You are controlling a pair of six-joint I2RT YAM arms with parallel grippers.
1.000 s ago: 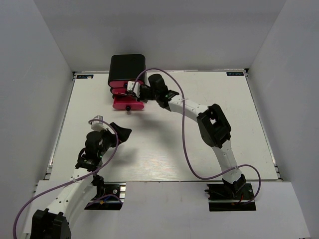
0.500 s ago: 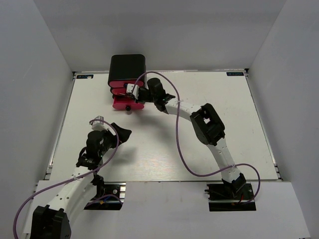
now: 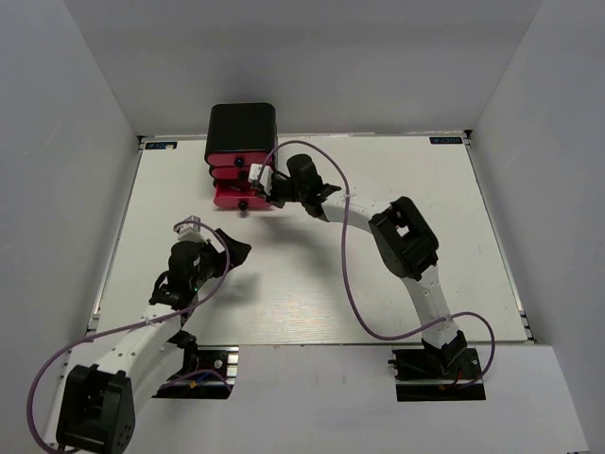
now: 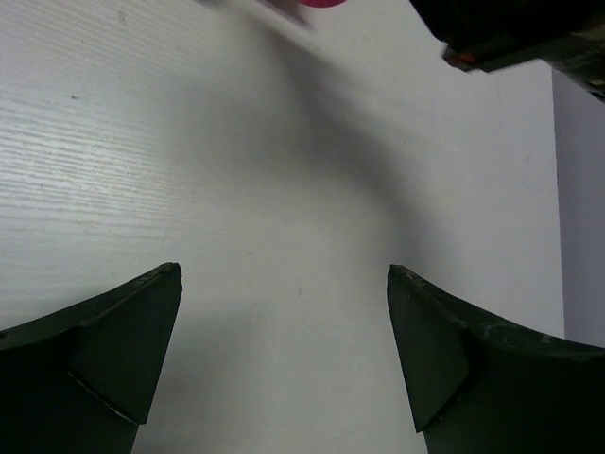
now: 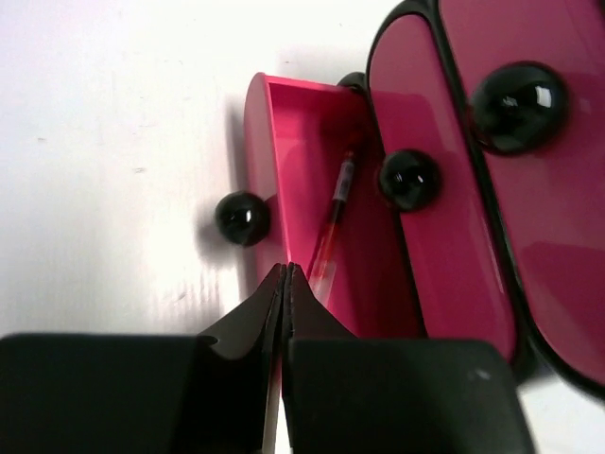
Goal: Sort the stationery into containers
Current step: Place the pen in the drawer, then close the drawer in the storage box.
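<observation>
Where the bottom drawer gapes (pink), a pen lies.

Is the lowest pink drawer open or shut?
Open. The lowest pink drawer juts out from the glossy black cabinet, a thin red pen lying inside.

White arms, black joints (purple cables)

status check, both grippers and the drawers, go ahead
Left gripper open, empty, over the table. Right gripper shut above the open bottom drawer. One red pen lies inside it. Nothing seen in the way.
</observation>
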